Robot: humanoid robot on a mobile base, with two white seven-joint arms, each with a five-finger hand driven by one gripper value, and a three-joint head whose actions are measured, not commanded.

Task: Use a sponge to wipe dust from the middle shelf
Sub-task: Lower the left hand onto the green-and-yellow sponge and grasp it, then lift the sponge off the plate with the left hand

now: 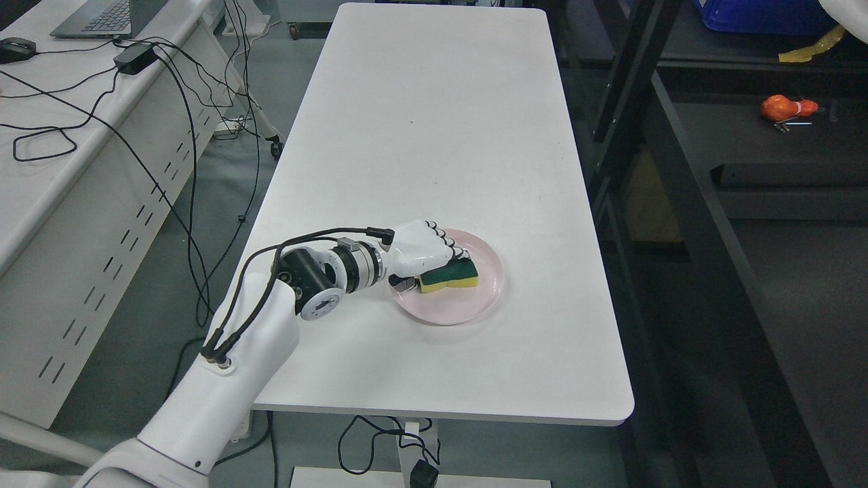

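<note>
White table point(434, 135), one plate point(488, 298), one sponge point(453, 274)

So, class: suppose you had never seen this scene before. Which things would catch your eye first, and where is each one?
First the white robot arm reaching in from the lower left, its left hand curled on a green and yellow sponge over a pink plate near the front of the long white table. Next, an orange object stands out on the dark shelf at the upper right.
</note>
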